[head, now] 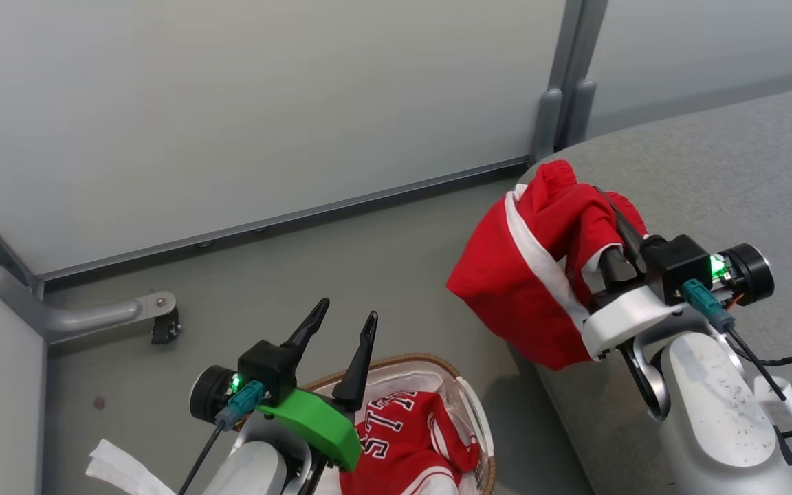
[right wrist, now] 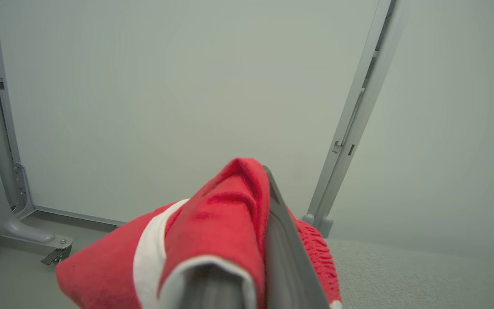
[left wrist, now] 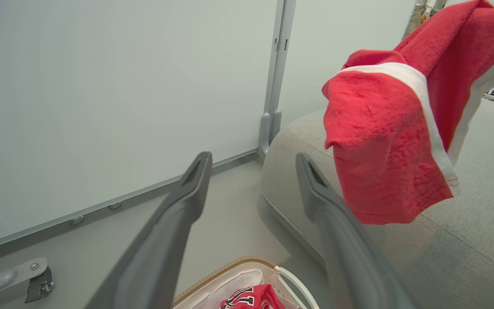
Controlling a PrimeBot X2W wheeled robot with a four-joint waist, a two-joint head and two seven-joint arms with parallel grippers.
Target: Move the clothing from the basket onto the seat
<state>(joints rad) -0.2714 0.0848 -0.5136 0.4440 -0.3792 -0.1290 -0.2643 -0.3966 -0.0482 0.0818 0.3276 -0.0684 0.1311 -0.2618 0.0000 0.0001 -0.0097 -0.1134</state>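
Right gripper (head: 609, 220): I read the fingers as closed together, pinching the striped garment (head: 526, 289). Red cloth wraps round one finger and hides its tip; the other finger shows bare.
Striped garment: held up in the air over the left edge of the seat (head: 746, 172). It hangs in folds from the fingers, with part of it out past the seat's edge, above the floor (head: 300, 275). I cannot tell whether its lower hem touches the seat.
Left gripper (head: 348, 309): fingers spread wide, nothing between them. It hovers above the basket (head: 430, 359), fingers pointing toward the wall (head: 231, 103).
Jersey (head: 403, 433): lies crumpled inside the basket, lettering facing up, on the white liner (head: 410, 381).
Basket: stands on the floor just beside the seat, apart from it by a narrow strip of floor.
Seat: on my right. The surface I can see carries no clothing lying flat.
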